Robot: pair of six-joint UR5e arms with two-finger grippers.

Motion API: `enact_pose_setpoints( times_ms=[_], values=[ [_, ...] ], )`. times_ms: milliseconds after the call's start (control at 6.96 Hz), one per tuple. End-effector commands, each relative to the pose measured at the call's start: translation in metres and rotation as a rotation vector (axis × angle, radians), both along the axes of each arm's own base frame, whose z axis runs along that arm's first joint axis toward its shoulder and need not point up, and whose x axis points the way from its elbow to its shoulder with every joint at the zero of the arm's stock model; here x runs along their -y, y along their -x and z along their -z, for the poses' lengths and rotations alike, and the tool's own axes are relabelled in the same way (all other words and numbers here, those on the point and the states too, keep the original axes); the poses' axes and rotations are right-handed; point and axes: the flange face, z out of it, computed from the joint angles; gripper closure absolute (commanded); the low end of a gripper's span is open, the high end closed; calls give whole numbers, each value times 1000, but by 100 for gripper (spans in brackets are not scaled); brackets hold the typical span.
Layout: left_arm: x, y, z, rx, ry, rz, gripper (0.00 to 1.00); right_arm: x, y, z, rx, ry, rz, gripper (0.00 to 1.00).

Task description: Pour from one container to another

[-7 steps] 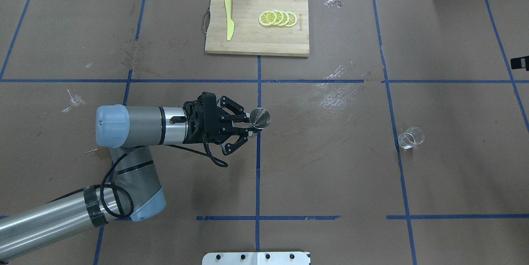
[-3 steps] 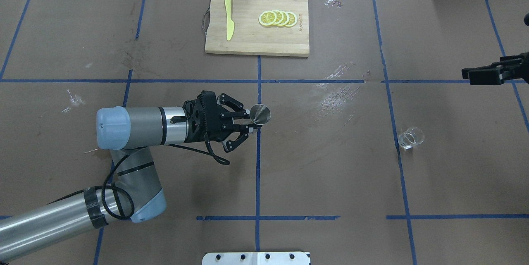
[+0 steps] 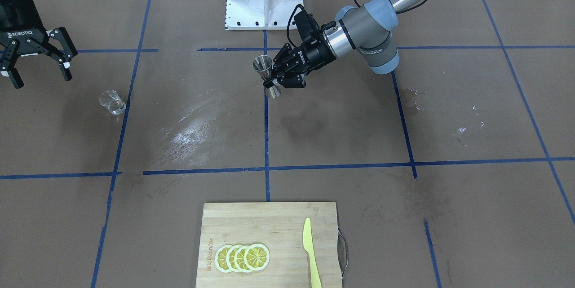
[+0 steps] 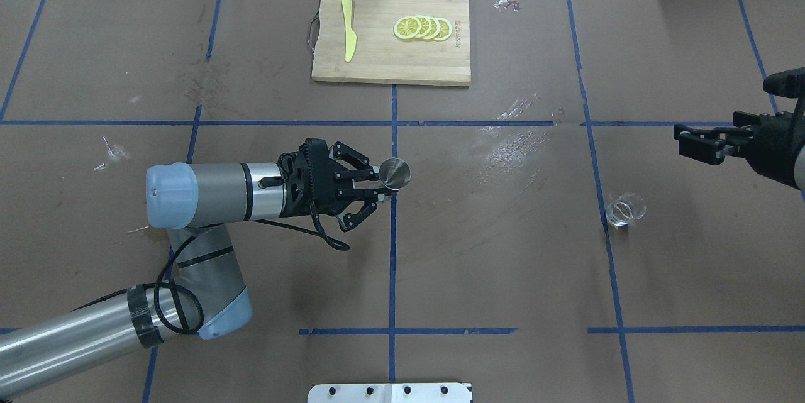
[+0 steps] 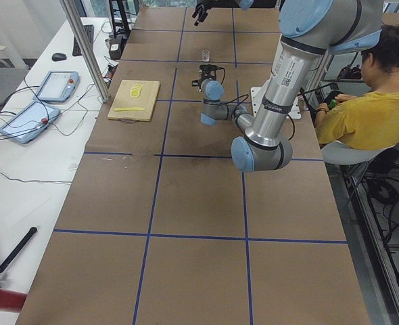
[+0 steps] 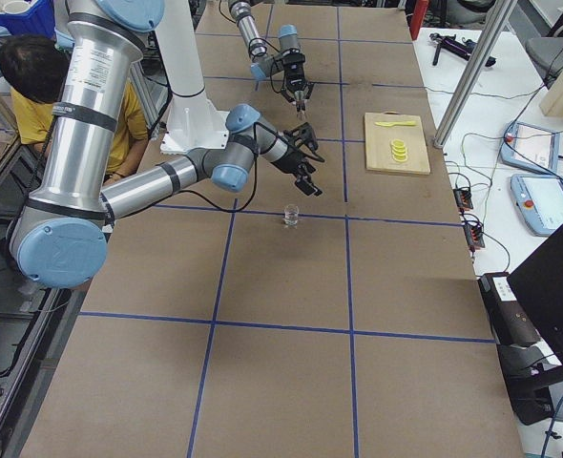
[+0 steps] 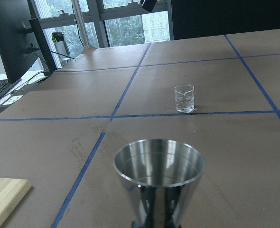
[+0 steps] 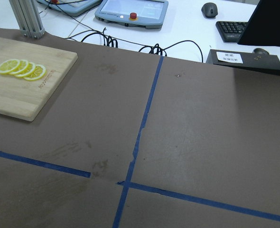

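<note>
My left claw (image 4: 381, 191) is clenched on the jigger (image 4: 394, 175) at its waist. It holds the jigger upright, mouth up, above the desk (image 4: 503, 264) near its middle, and has hardly stirred in the last second. The change is on my other side. My right claw (image 3: 41, 77), out of the overhead view a second ago, has swung in over the desk's right part, spread wide and empty. It hangs near the cup (image 4: 626, 209) but not around it; the cup stands untouched on that side. I judge the jigger is ready and the reach for the cup has begun. Grasp and pour remain.
</note>
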Motion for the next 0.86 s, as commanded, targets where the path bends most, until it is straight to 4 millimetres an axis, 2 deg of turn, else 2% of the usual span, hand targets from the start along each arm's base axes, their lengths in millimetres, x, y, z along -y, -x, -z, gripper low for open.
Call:
enact_pose_setpoints(
  times_ms=[0, 287, 431, 575, 718],
  values=[
    [0, 1, 1, -3, -1, 0, 100, -27, 36, -19, -16, -69, -114, 3],
    [1, 1, 1, -3, -1, 2, 100, -64, 100, -58, -32, -185, -262, 3],
    [1, 1, 1, -3, -1, 2, 100, -75, 129, -70, -29, -246, -305, 3],
    [1, 1, 1, -3, -1, 2, 100, -81, 153, -74, -17, -290, -344, 3],
    [0, 1, 1, -3, -1, 2, 100, -81, 170, -86, -23, -307, -379, 3]
  ],
)
